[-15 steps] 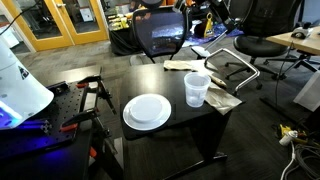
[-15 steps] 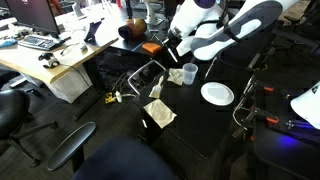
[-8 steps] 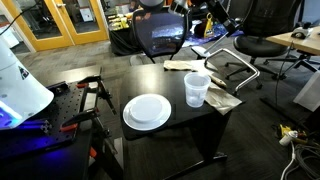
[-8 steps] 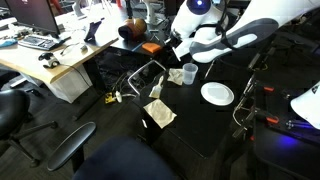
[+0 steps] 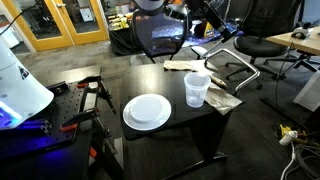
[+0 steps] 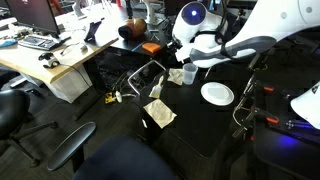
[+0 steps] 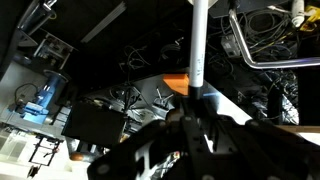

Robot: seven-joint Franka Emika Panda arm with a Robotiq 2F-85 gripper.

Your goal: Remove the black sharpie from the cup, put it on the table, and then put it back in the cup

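Desk: a black desk (image 6: 195, 125) fills the middle of the frame, ringed by office clutter.
Cup: the clear cup (image 6: 189, 73) stands upright near the desk's far corner; its contents are too small to make out.
Plate: a round white plate (image 6: 217, 94) lies flat near the cup, not touching it.
Paper: a crumpled light sheet (image 6: 160, 113) rests at the desk's edge, well apart from the plate.
Arm: the white robot arm (image 6: 215, 42) reaches in from the upper right and hangs above the cup; its tip is lost against the dark background.
Surroundings: a wooden worktop (image 6: 60, 68) with a keyboard (image 6: 38, 42) at left, a dark office chair (image 6: 70, 145) in the foreground, and red-handled clamps (image 6: 268, 115) at right.
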